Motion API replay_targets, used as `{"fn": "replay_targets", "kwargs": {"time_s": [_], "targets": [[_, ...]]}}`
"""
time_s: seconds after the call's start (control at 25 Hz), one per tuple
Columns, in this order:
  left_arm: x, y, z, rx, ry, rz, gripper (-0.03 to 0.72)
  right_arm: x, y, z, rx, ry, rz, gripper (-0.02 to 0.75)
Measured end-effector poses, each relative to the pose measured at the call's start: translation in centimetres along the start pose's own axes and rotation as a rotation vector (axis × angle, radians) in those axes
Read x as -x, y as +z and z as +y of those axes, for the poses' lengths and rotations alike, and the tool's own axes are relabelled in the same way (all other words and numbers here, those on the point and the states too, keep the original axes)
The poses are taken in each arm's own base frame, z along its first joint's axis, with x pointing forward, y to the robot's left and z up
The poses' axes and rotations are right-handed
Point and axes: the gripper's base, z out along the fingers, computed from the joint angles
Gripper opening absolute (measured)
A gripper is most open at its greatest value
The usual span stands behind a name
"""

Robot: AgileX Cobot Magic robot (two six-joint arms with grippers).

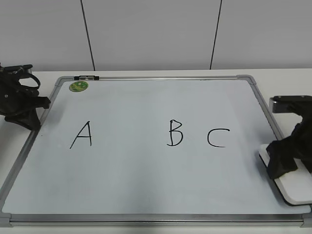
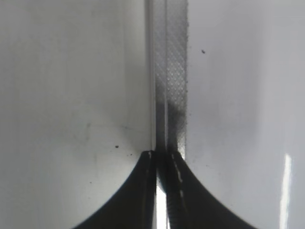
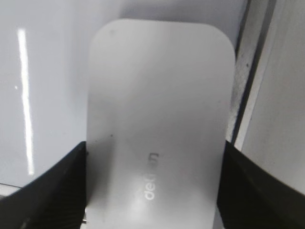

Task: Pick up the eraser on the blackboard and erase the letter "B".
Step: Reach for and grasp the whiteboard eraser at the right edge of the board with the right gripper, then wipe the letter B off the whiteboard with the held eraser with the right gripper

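The white eraser [image 1: 292, 187] lies flat at the right edge of the blackboard [image 1: 136, 180], partly over its frame. My right gripper [image 1: 280, 163] is down over the eraser. In the right wrist view the eraser [image 3: 157, 109] fills the space between the two fingers of my right gripper [image 3: 155, 148], and both fingers touch its long sides. The letter "B" [image 1: 174, 133] stands in the middle of the board, well left of the eraser. My left gripper [image 1: 29, 122] is shut and empty at the board's left edge, and in the left wrist view its tips [image 2: 162, 153] sit over the metal frame [image 2: 171, 71].
A black "A" [image 1: 81, 135] is left of the B and a black "C" [image 1: 218, 138] is right of it, between the B and the eraser. A round green magnet [image 1: 78, 87] sits at the board's far left corner. The board lies on a white table [image 1: 282, 73].
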Motion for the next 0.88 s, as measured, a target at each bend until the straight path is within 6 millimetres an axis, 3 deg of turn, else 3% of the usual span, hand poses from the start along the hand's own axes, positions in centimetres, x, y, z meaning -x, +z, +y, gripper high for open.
{"fn": "replay_targets", "kwargs": {"time_s": [0.24,0.52,0.68,0.88], "targets": [[0.0,0.0,0.0,0.0,0.0,0.0,0.038,3.4,-3.7,1.3,0.015,-0.056,-0.041,0.533],[0.0,0.0,0.0,0.0,0.0,0.0,0.039,7.0,-7.6,7.1,0.041,-0.24,-0.178,0.533],[0.0,0.0,0.0,0.0,0.0,0.0,0.039,8.8,-7.6,10.0,0.06,-0.317,-0.199,0.533],[0.0,0.0,0.0,0.0,0.0,0.0,0.039,11.5,-5.2,12.3,0.067,-0.365,-0.179,0.534]]}}
